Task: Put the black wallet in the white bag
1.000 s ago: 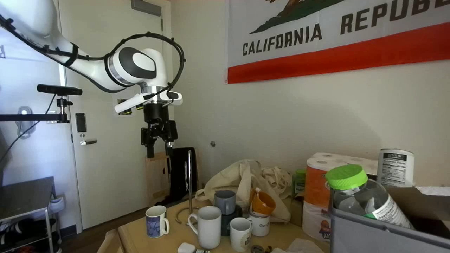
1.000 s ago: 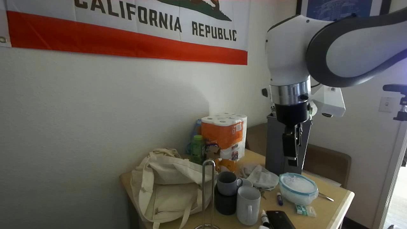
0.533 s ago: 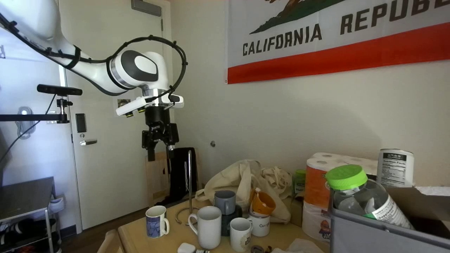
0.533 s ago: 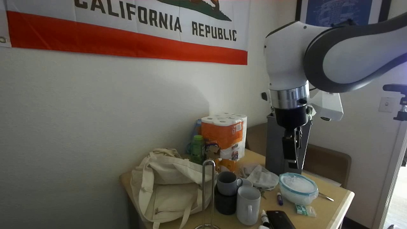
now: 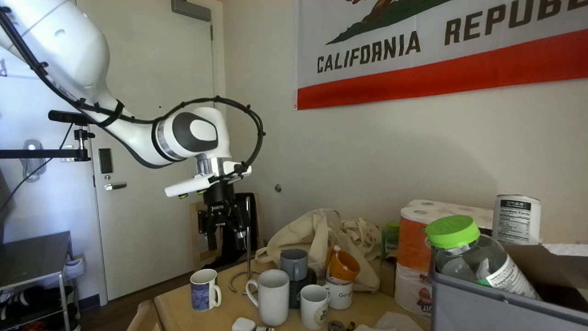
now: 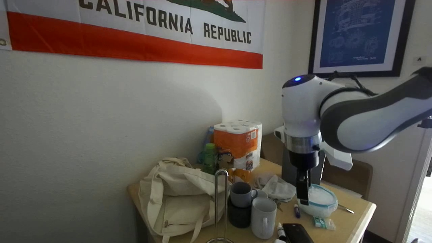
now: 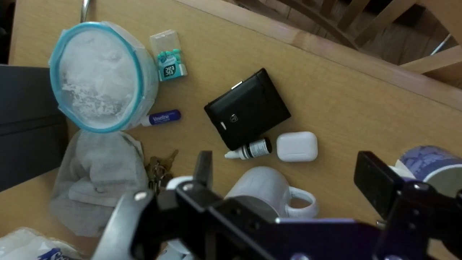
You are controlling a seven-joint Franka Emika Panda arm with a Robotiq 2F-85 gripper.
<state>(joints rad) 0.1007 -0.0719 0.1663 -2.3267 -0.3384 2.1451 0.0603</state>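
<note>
The black wallet (image 7: 248, 108) lies flat on the wooden table in the wrist view, ahead of the fingers. In an exterior view the wallet (image 6: 297, 233) shows at the bottom edge. The cream-white cloth bag (image 6: 184, 206) slumps on the table by the wall; it also shows behind the mugs in an exterior view (image 5: 298, 234). My gripper (image 7: 283, 166) is open and empty, its fingers wide apart. In both exterior views the gripper (image 5: 227, 240) (image 6: 302, 200) hangs pointing down above the table.
A small dropper bottle (image 7: 254, 148) touches the wallet's edge, with a white case (image 7: 297, 146) beside it. A tall white mug (image 5: 274, 296), stacked mugs (image 6: 241, 195) and a metal stand (image 6: 216, 202) stand near the bag. A blue-rimmed container (image 7: 101, 77) sits beyond.
My arm and gripper have come down a good way toward the table, shifting slightly right in an exterior view. The gripper stays open. The wallet and bag have not moved.
</note>
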